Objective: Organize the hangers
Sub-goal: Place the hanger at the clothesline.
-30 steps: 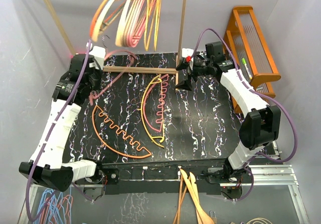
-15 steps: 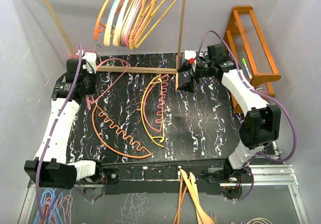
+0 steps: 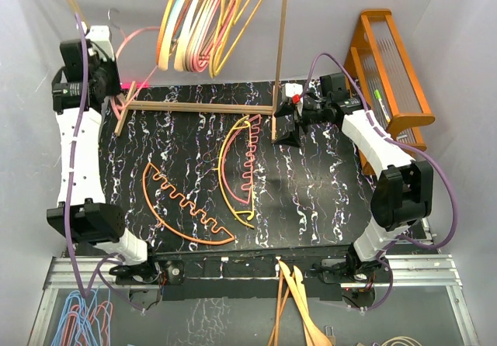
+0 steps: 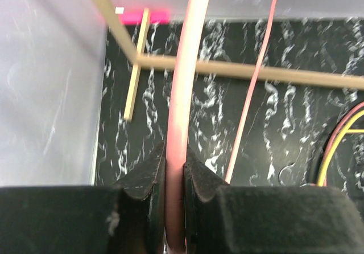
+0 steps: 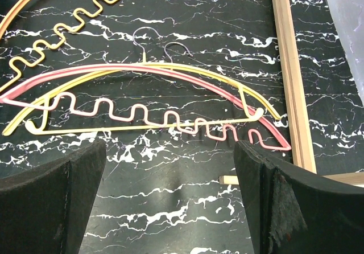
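At the near edge, below the bench, a bunch of thin blue and pink wire hangers lies on the left. Light wooden hangers lie near the middle.

On the black, white-veined bench, an orange hanger with a wavy bar lies at the front left. Just beside it, toward the centre, a yellow hanger and a pink wavy-barred hanger lie overlapped and touching.

The right end effector hovers over the far right part of the bench, close to the upright post of a wooden frame. Its fingers stand wide apart with nothing between them. In the wrist view the yellow and pink pair lies on the bench beyond it.

The left end effector is high up at the far left, near the end of the frame's base bar. Its fingers are clamped tight on the bar of a light pink hanger, which is off the bench.

Farthest back, a bunch of hangers in orange, pink, tan and yellow hangs at the top of the frame. An orange wooden rack stands at the far right, off the bench.
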You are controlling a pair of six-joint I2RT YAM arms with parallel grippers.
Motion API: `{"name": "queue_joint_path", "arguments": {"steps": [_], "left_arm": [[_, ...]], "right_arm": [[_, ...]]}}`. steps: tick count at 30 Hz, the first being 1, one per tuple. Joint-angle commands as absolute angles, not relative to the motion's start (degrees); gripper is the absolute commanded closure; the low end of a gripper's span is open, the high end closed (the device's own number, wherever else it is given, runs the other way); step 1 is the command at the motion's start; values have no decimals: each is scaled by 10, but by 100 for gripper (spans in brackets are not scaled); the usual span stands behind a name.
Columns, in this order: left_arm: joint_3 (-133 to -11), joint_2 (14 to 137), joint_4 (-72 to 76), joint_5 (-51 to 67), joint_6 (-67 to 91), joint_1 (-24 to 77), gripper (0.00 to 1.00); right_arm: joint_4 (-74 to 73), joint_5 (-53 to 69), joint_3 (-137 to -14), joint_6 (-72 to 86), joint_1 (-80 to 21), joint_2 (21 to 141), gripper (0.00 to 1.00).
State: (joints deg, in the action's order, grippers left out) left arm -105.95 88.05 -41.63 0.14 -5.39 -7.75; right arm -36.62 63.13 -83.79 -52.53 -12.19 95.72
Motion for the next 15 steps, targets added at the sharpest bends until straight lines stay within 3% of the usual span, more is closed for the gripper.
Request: {"name": "queue_joint_path", "arguments": {"steps": [1, 15], "left_arm": [[-1166, 891, -407, 60, -82, -75, 100], [-1318, 956, -400, 25, -127, -68, 100]], "right_arm": [[-334, 654, -840, -530, -116, 953, 2], [-272, 602, -726, -484, -114, 945, 2]]}}
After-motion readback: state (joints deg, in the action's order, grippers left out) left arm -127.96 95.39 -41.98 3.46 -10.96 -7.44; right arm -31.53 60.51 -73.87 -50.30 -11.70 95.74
